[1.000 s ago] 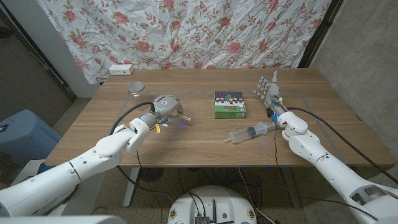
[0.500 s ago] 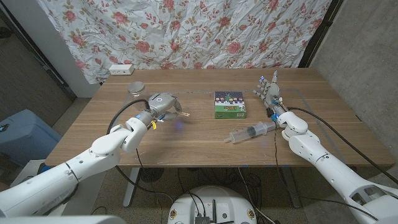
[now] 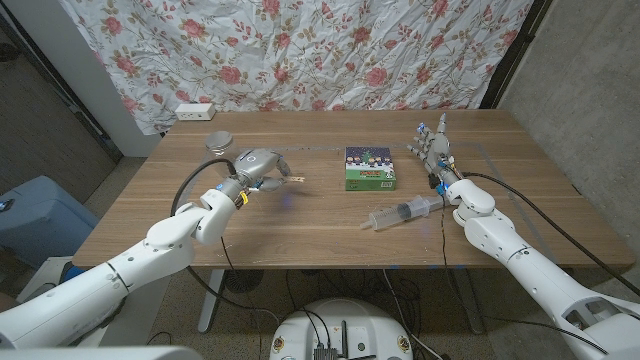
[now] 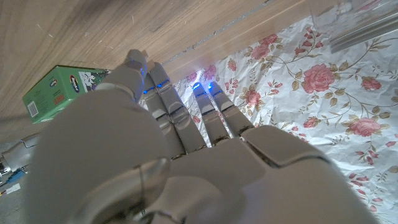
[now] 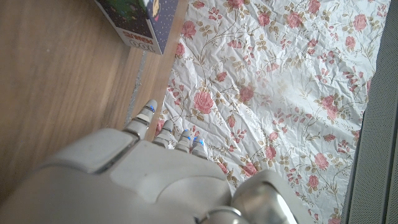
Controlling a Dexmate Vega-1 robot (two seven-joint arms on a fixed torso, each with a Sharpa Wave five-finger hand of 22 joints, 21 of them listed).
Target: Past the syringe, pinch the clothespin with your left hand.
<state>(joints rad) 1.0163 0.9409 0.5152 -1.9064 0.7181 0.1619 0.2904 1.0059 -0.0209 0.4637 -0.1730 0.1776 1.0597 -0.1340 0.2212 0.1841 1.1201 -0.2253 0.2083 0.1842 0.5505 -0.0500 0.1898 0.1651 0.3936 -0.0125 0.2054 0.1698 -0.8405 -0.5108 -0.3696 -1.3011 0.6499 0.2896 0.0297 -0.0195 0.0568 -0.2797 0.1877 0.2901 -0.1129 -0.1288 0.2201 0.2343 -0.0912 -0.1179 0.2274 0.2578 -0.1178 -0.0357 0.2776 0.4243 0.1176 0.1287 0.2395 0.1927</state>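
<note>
In the head view my left hand (image 3: 258,165) hovers over the table's left-middle and pinches a small wooden clothespin (image 3: 293,179), which sticks out from its fingertips toward the right. The syringe (image 3: 405,211) lies on the wood well to the right of it, near the front. Beside the syringe's far end my right hand (image 3: 432,148) stands with its fingers apart and pointing up, holding nothing. The left wrist view shows the back of my left hand (image 4: 168,155); the clothespin is hidden behind it.
A green box (image 3: 370,168) (image 4: 56,93) lies between the two hands at mid-table. A clear jar with a round lid (image 3: 218,143) sits behind my left hand. A white power strip (image 3: 195,110) lies at the far left edge, in front of a floral curtain.
My left hand has lifted and drawn back a little toward the far left, carrying the clothespin with it. The right hand and the syringe have not moved.
</note>
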